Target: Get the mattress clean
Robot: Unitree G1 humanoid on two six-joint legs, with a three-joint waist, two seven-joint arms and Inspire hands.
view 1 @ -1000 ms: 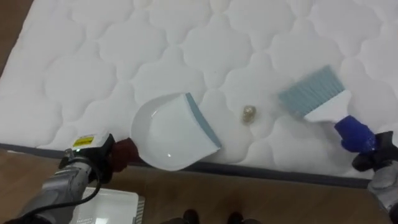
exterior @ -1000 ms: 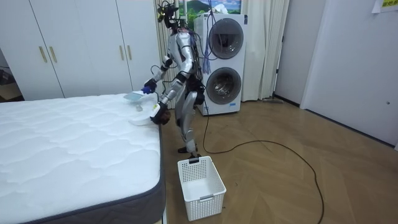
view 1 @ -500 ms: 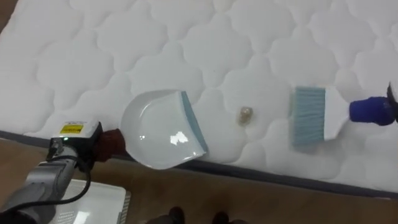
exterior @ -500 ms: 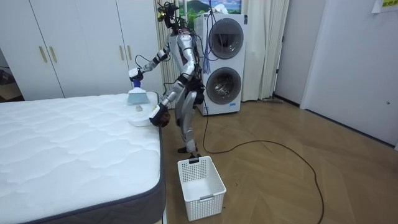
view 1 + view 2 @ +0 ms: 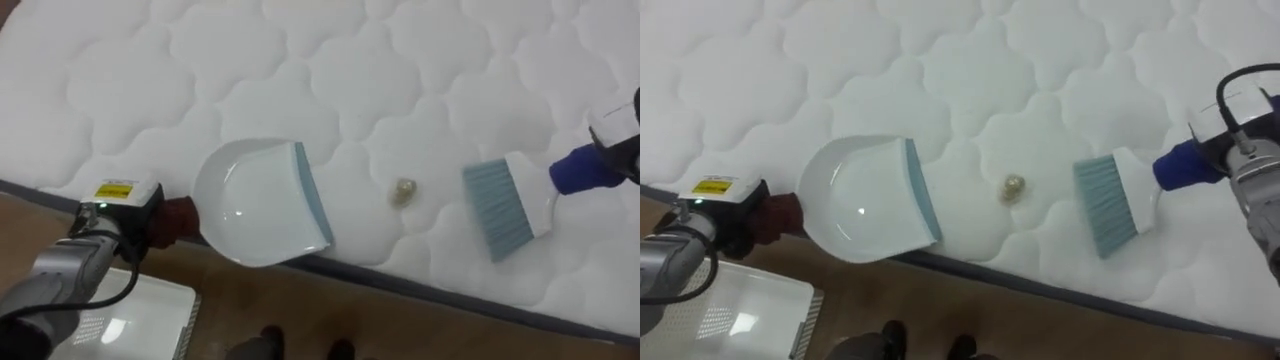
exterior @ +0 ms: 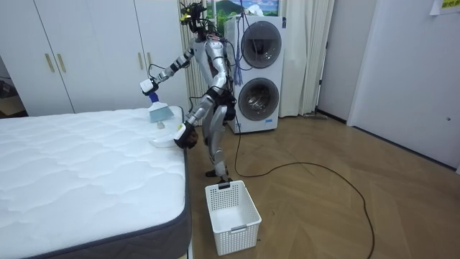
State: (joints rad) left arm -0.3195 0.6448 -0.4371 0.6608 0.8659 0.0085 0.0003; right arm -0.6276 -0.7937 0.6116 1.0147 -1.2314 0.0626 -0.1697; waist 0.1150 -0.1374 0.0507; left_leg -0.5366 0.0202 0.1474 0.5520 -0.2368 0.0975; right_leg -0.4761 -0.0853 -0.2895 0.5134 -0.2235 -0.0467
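A white dustpan (image 5: 255,205) with a grey-blue lip lies on the white quilted mattress (image 5: 300,70) near its front edge. My left hand (image 5: 118,212) is shut on its dark red handle, just off the bed's edge. A small beige crumb (image 5: 404,190) sits on the mattress to the right of the lip. Further right, a brush (image 5: 497,212) with pale blue bristles rests bristles-down on the mattress. My right hand (image 5: 1246,160) is shut on its blue handle (image 5: 578,170). In the room view I stand at the bed's corner with my right arm raised (image 6: 149,85).
A white slatted basket (image 6: 231,216) stands on the wooden floor beside the bed, its rim also seen at the lower left (image 5: 140,320). A dark band (image 5: 430,290) runs along the mattress edge. Wardrobes (image 6: 86,50) and stacked washing machines (image 6: 257,68) stand behind me.
My right arm has lifted and swung outward, turning the brush so its bristles point down-left toward the crumb. The dustpan and crumb have stayed where they were.
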